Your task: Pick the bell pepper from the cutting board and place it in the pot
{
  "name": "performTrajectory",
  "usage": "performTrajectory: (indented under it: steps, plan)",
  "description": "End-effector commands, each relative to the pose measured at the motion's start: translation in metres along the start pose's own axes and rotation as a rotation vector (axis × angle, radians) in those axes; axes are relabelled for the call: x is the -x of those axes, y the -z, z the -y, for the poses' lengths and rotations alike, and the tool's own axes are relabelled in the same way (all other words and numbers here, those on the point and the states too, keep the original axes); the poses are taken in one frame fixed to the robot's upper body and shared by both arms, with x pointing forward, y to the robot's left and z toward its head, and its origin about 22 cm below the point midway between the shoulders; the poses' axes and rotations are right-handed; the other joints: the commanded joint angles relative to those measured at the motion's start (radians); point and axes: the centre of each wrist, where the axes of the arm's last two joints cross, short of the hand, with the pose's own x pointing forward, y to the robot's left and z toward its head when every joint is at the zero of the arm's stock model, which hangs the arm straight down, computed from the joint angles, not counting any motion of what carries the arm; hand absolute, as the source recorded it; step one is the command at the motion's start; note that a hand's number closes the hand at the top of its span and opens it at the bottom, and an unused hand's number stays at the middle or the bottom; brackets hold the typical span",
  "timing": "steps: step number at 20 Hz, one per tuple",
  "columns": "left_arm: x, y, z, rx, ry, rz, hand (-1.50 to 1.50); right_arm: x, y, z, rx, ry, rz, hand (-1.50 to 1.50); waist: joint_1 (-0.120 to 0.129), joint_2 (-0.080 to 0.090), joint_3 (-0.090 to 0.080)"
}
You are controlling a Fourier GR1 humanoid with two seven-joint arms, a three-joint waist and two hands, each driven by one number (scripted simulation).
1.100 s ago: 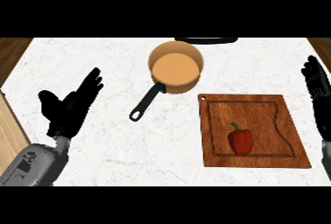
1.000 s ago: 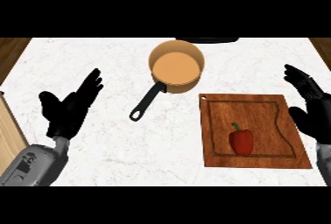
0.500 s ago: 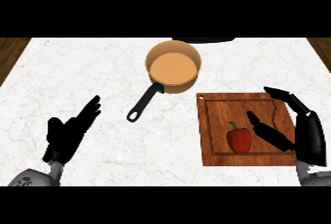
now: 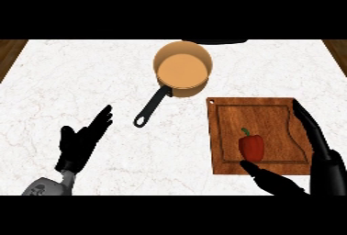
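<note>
The right hand brackets the bell pepper, fingers released; close squarely around its middle before lifting.

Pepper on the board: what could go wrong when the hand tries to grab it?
The pepper is small between the right hand's spread thumb and fingers, so it might roll or slip out as they close. The pot sits away past the board, and its handle could get bumped on the way.

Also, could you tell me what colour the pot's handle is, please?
Black; the handle contrasts with the orange pot, seen in the head view.
</note>
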Motion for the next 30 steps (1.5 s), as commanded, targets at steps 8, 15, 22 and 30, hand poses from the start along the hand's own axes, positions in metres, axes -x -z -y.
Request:
performTrajectory:
  steps: [8,15,22,30]
  plan:
    - [0.010,0.010,-0.007,0.034,-0.019,-0.014,0.00,-0.057,0.041,0.016,-0.140,-0.001,-0.381,-1.50,0.026,0.010,-0.001]
    - [0.014,0.004,0.017,0.044,0.005,0.002,0.00,-0.021,0.046,-0.014,-0.446,-0.099,-0.600,-1.50,0.039,0.012,0.001]
    - [0.005,0.009,0.030,0.033,0.006,0.013,0.00,0.039,0.027,-0.005,-0.461,-0.143,-0.591,-1.50,0.021,0.007,0.001]
    - [0.006,0.003,0.007,0.026,-0.018,-0.005,0.00,0.067,0.005,0.022,-0.368,-0.120,-0.556,-1.50,0.019,0.006,0.002]
